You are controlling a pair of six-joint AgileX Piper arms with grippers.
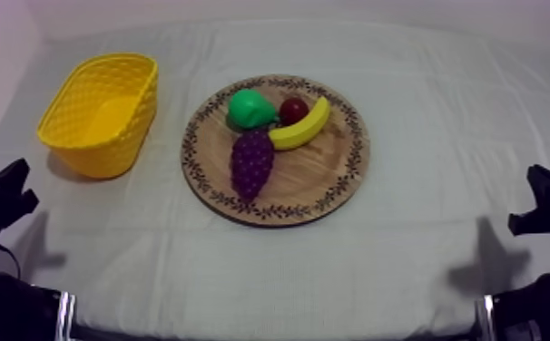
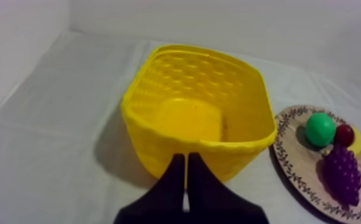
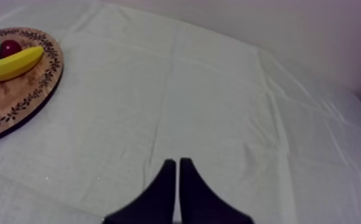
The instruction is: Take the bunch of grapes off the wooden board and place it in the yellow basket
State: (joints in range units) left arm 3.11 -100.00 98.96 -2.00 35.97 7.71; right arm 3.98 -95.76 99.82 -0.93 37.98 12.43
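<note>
Four toy fruits lie on the wooden board (image 1: 319,172) in the middle of the desk (image 1: 424,272). The bunch of grapes (image 1: 252,163) is the one nearest my side, a dark purple cone. Its broad end sits close against the pear (image 1: 250,109) and the tip of the banana (image 1: 301,127), and its narrow end points toward the board's near rim; the small red fruit (image 1: 293,111) sits behind the banana. The yellow basket (image 1: 106,150) stands on the desk just left of the board, apart from it, mouth up, with nothing in it that I can see. The left tool (image 2: 186,164) is closed to a narrow wedge holding nothing, aimed at the basket's near wall. The right tool (image 3: 177,164) is likewise narrow and holding nothing, over bare desk beside the board. I judge the grapes to be light and fairly stiff, moulded in one piece, so weight is no worry. The knobbly surface should give the fingers some bite, though rounded beads can squirm out of a shallow pinch. The best hold looks to be from above, across the body's middle or lower half, where both flanks have clear wood beside them and the other fruits are out of the way.
</note>
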